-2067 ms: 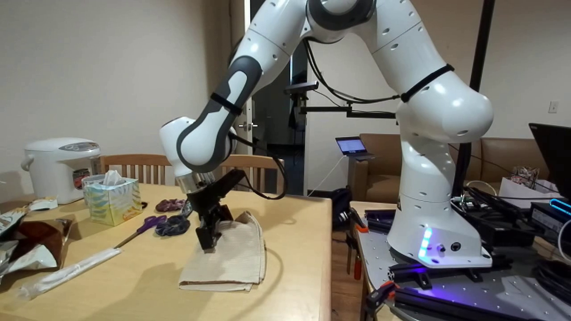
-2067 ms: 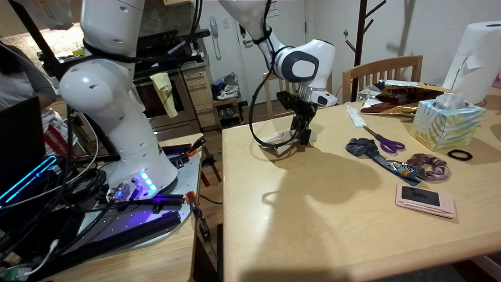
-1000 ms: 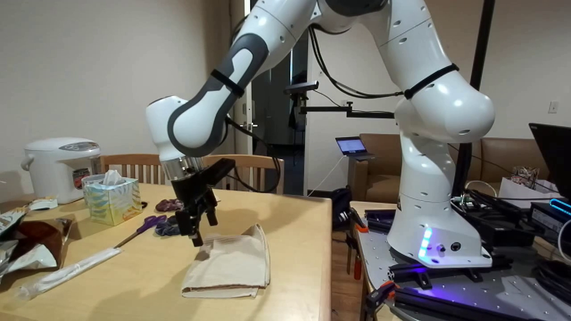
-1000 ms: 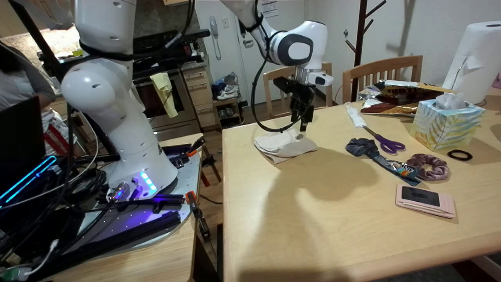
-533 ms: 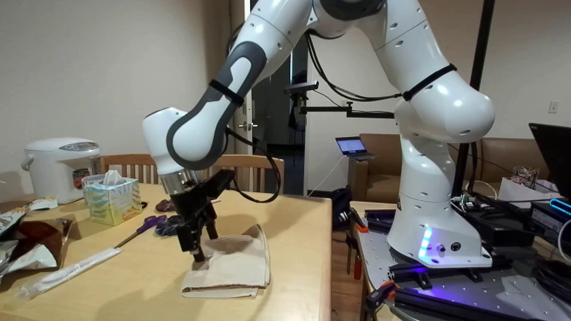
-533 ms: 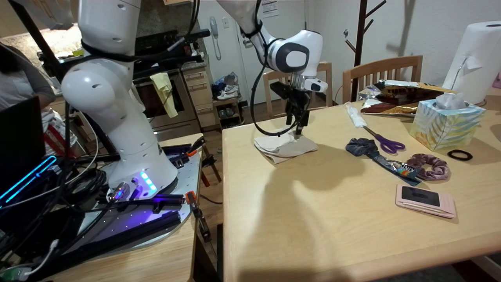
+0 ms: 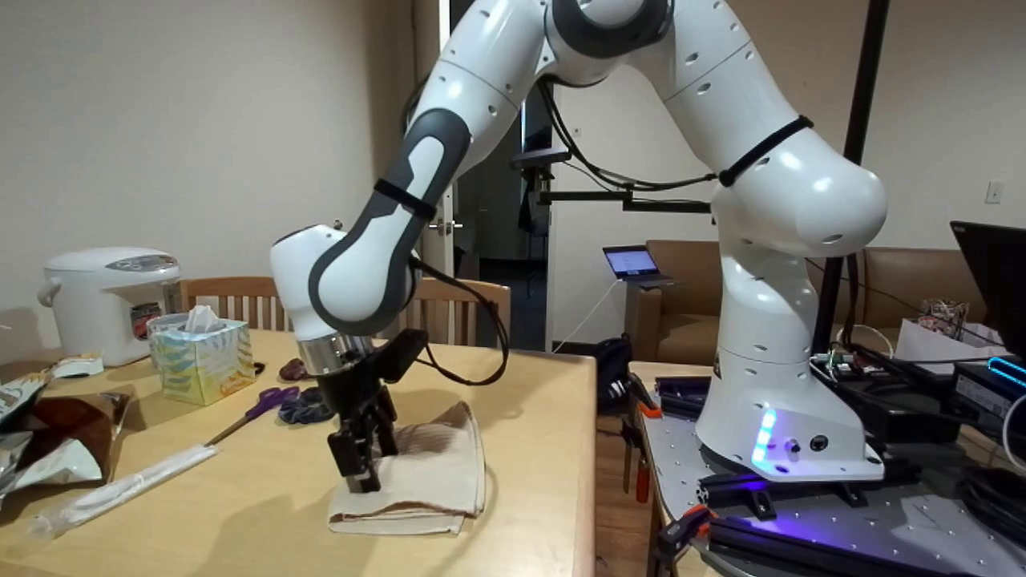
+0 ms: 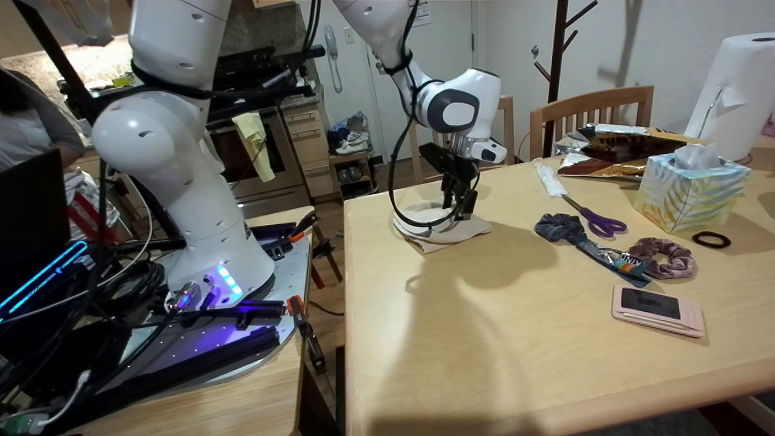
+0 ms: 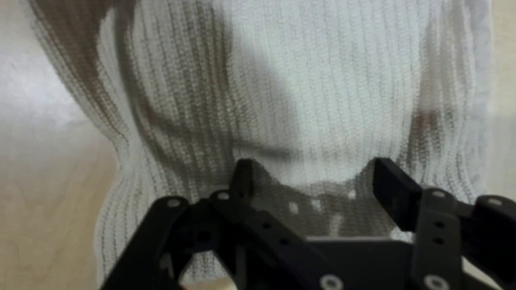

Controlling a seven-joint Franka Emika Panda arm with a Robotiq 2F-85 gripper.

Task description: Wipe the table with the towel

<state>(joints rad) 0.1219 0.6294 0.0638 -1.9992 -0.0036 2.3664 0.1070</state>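
Pincer (image 9: 313, 177) spread, apparently touching towel (image 9: 330, 88); shallow closing could catch only its top layer (folds look loose), causing slippage mid-wipe.

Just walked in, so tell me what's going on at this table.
A robot arm is working over a folded towel on the table, apparently meaning to wipe with it. Its gripper points down at the towel with the jaws apart, so the towel isn't gripped yet; whether the two touch is hard to tell. The purple-handled scissors and the tissue box sit apart from the towel.
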